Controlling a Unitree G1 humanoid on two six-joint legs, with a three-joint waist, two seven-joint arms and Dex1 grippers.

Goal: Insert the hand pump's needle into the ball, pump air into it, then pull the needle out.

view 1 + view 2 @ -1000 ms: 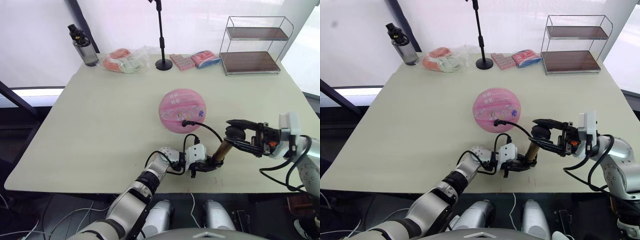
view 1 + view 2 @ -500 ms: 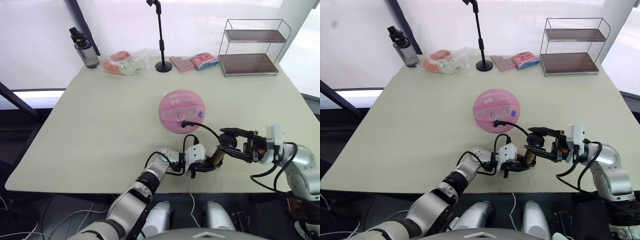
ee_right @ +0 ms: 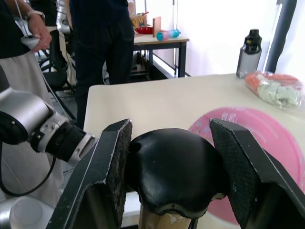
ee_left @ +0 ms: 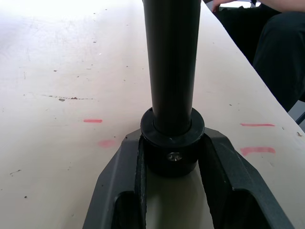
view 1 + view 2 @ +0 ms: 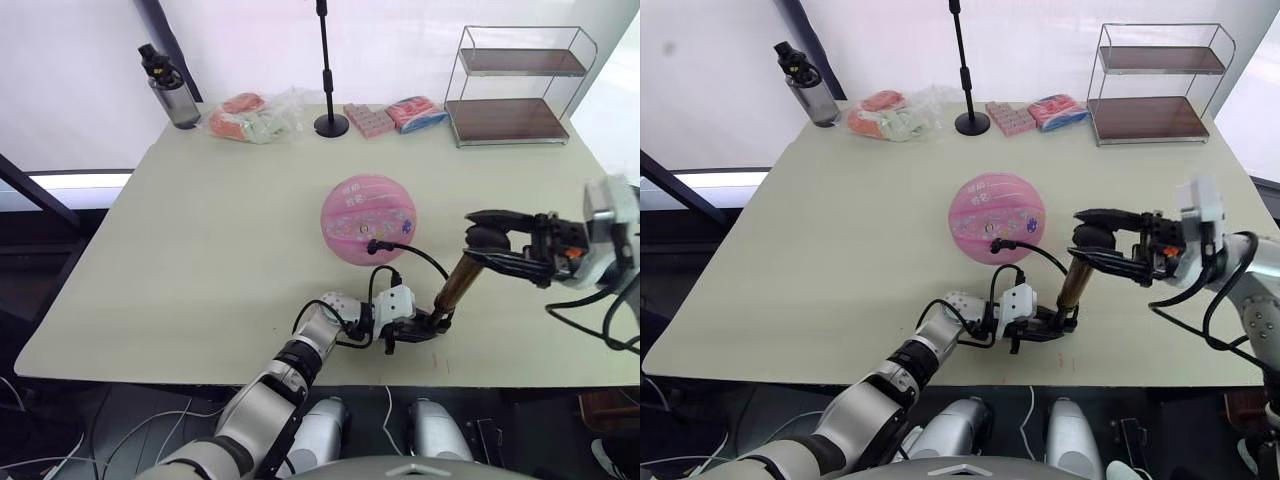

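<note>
The pump (image 5: 452,290) is standing tilted near the table's (image 5: 200,260) front edge, its base low by the left gripper (image 5: 408,325) and its handle (image 5: 487,238) up toward the robot's right. The bronze barrel is showing between the two grippers.

The left gripper is lying low on the table, its two fingers (image 4: 224,167) closing narrowly on the pump's black bottom cap (image 4: 171,143). In the left wrist view the cap is sitting snug between both fingers, with the dark shaft rising out of it.

The right gripper (image 5: 500,243) is reaching in from the robot's right at handle height. In the right wrist view its two pads (image 3: 112,162) are standing either side of the black handle top (image 3: 174,169). The pad on one side is lying against the handle; on the other side a thin gap is showing, so a firm grip cannot be confirmed from these views.

The ball (image 5: 368,220) is resting on the table just behind the pump, near the middle. The black hose (image 5: 415,255) is arcing from the pump's base up to the ball's near face, its end fitting (image 5: 376,245) touching the ball there. The needle itself is too small to make out.

Along the far edge: a bottle (image 5: 168,88), packets (image 5: 255,115), a stand pole (image 5: 328,70), and a wire shelf (image 5: 515,85).
</note>
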